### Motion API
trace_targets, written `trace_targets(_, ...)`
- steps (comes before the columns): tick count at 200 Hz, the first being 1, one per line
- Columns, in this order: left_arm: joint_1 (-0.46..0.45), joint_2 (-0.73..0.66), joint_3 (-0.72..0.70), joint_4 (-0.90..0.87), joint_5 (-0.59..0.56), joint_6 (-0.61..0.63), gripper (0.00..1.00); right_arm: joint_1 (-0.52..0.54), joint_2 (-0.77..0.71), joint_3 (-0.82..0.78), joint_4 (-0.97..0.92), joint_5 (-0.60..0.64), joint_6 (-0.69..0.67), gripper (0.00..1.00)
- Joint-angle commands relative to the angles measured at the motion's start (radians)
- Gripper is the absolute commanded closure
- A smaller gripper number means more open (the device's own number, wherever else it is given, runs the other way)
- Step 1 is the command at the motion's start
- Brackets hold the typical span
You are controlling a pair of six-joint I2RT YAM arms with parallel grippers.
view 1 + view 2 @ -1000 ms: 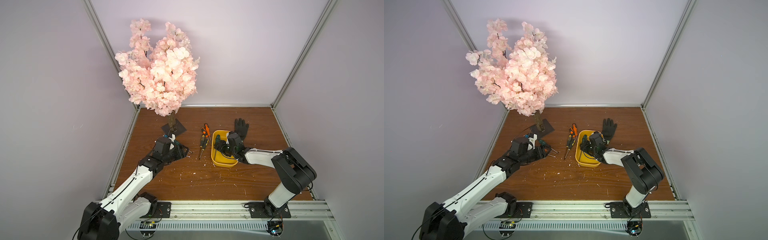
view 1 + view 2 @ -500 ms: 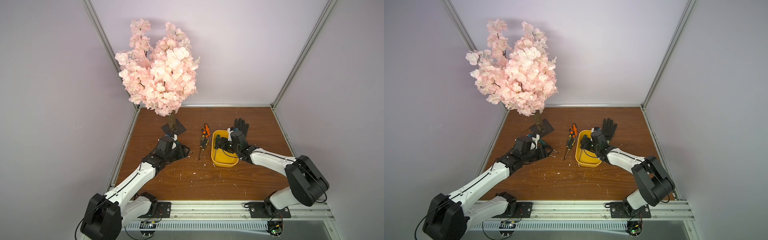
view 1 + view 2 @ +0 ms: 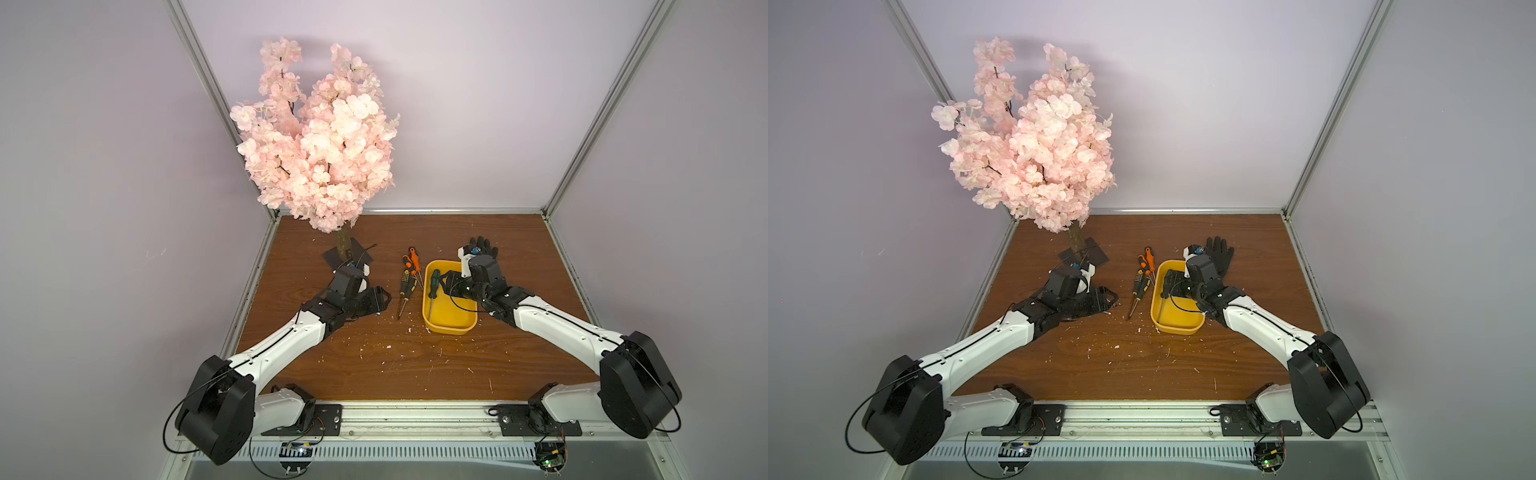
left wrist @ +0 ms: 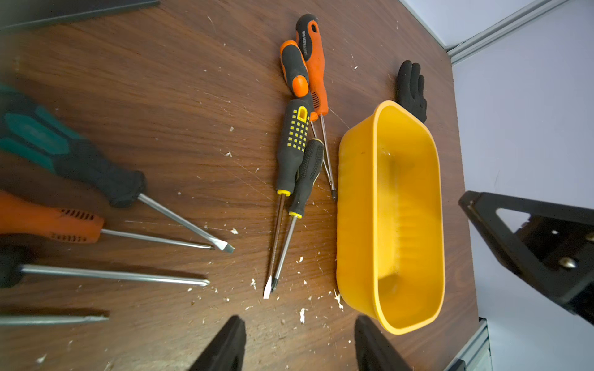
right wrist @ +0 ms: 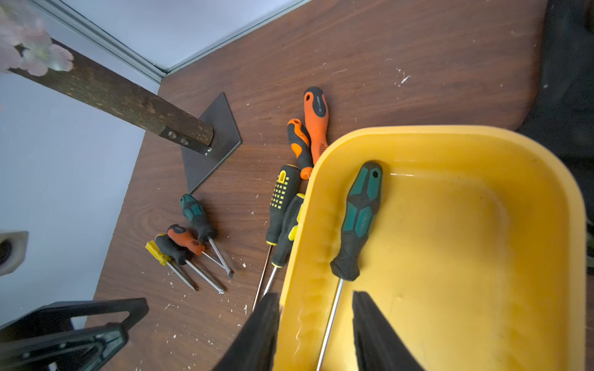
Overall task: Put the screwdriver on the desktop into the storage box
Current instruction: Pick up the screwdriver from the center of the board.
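Note:
The yellow storage box [image 3: 451, 330] [image 3: 1179, 330] stands on the desktop [image 3: 415, 365]. A green-handled screwdriver [image 3: 434, 282] [image 5: 361, 221] lies inside it, leaning on the box's left wall. My right gripper [image 3: 451, 286] [image 5: 316, 297] hovers over that wall, open, one finger outside the box and one inside, neither touching the shaft between them. Several screwdrivers [image 3: 409, 278] [image 4: 295, 144] lie just left of the box. My left gripper [image 3: 379, 299] [image 4: 299, 324] is open over bare wood beside them. A second group of screwdrivers [image 4: 80, 167] [image 5: 193, 237] lies under the left arm, hidden in both top views.
A black glove [image 3: 484, 247] [image 4: 411, 90] lies behind the box. The pink blossom tree [image 3: 320, 145] stands on a black base plate [image 3: 353, 259] at the back left. White flecks litter the wood. Aluminium rails edge the board.
My left gripper has slid right, closer to the middle screwdrivers. The right arm's elbow has swung outward and lower while its gripper stayed over the box.

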Motion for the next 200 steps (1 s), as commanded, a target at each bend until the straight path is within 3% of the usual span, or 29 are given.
trace_targets(1,-0.041,0.052,0.042,0.038,-0.026,0.008,0.43,-0.003,-0.029,0.041,-0.054,0.024,-0.075,0.57)
trace_targets(76,-0.125,0.321,0.269,-0.005,-0.142,-0.004,0.51,-0.005,-0.124,-0.017,-0.076,0.067,-0.113,0.58)
trace_targets(109,-0.130,0.387,0.312,-0.038,-0.169,-0.013,0.54,-0.010,-0.099,0.047,-0.107,0.051,-0.176,0.58)
trace_targets(147,-0.135,0.328,0.241,-0.037,-0.202,-0.021,0.52,-0.015,0.074,0.243,-0.167,0.001,-0.249,0.57)
trace_targets(200,-0.135,0.087,0.069,-0.072,-0.255,-0.012,0.49,-0.017,0.481,0.709,-0.362,-0.043,-0.312,0.60)
